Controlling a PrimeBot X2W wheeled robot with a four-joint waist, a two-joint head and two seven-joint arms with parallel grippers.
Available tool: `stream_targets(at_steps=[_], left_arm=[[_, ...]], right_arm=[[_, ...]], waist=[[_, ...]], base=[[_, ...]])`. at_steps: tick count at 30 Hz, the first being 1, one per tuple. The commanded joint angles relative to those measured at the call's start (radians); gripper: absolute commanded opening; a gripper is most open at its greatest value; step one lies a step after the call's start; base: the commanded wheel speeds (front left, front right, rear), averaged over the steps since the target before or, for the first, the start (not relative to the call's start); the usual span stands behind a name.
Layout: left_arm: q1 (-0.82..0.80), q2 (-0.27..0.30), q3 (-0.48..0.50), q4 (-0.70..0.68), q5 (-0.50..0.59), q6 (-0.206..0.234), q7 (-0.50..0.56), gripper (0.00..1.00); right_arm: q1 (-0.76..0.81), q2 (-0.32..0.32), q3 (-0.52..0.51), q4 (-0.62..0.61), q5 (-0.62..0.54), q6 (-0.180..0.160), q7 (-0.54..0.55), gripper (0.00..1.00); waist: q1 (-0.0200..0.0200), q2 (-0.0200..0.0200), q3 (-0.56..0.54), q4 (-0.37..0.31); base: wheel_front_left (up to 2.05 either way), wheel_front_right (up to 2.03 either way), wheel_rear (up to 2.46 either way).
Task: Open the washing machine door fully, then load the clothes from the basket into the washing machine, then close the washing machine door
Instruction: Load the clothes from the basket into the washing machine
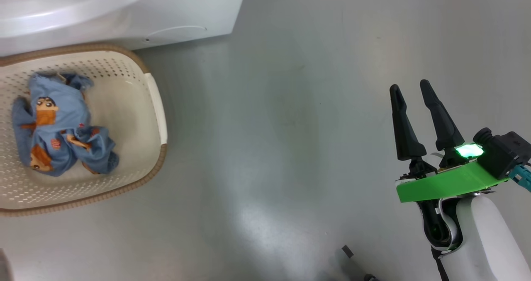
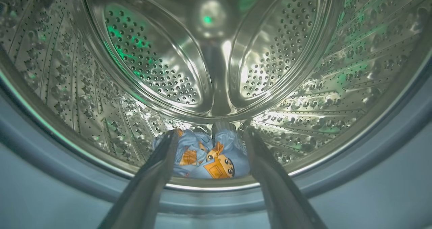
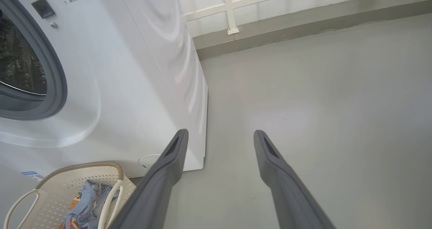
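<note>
My left gripper (image 2: 210,131) is open, its fingers reaching into the steel drum (image 2: 216,63) of the washing machine (image 3: 111,70). A light-blue printed garment (image 2: 206,156) lies loose on the drum floor just beyond the fingertips, touching neither. In the head view the cream basket (image 1: 155,102) sits on the floor against the washing machine (image 1: 124,11) and holds more light-blue clothes (image 1: 58,127). The basket (image 3: 60,188) and its clothes (image 3: 86,202) also appear in the right wrist view. My right gripper (image 1: 410,85) hovers open and empty over the floor, far right of the basket. The door is out of view.
Grey floor (image 1: 282,127) spreads between the basket and my right arm. A low ledge with a white railing (image 3: 233,9) runs behind the machine. The blue-grey gasket (image 2: 40,161) rings the drum mouth.
</note>
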Motion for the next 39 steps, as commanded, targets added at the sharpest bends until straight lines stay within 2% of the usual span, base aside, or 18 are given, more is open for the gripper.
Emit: stream_targets(at_steps=[1, 7, 23, 31, 39], left_arm=[[0.028, 0.040, 0.021, -0.033, 0.015, -0.001, -0.005, 1.00], [0.140, -0.002, 0.057, -0.086, 0.018, -0.002, -0.005, 1.00], [0.541, -0.130, 0.091, -0.277, 0.010, -0.003, -0.005, 1.00], [0.681, -0.157, 0.077, -0.331, 0.032, -0.003, -0.005, 1.00], [0.852, -0.171, 0.084, -0.398, 0.043, -0.003, -0.005, 1.00]], right_arm=[[0.006, -0.011, 0.017, -0.023, 0.003, 0.002, -0.005, 1.00], [0.002, -0.033, 0.015, -0.021, -0.003, 0.002, -0.005, 1.00], [0.077, -0.099, 0.000, 0.015, -0.008, 0.002, -0.005, 1.00], [0.135, -0.121, -0.010, 0.030, -0.006, 0.002, -0.005, 1.00], [0.203, -0.128, -0.014, 0.039, -0.003, 0.002, -0.005, 1.00]], waist=[[0.0000, -0.0001, -0.012, 0.011], [0.0000, -0.0001, -0.051, 0.037], [0.0000, -0.0001, -0.227, 0.167], [0.0000, -0.0001, -0.308, 0.214], [0.0000, -0.0001, -0.396, 0.227]], base=[[0.00, 0.00, 0.00], [0.00, 0.00, 0.00], [0.00, 0.00, 0.00], [0.00, 0.00, 0.00], [0.00, 0.00, 0.00]])
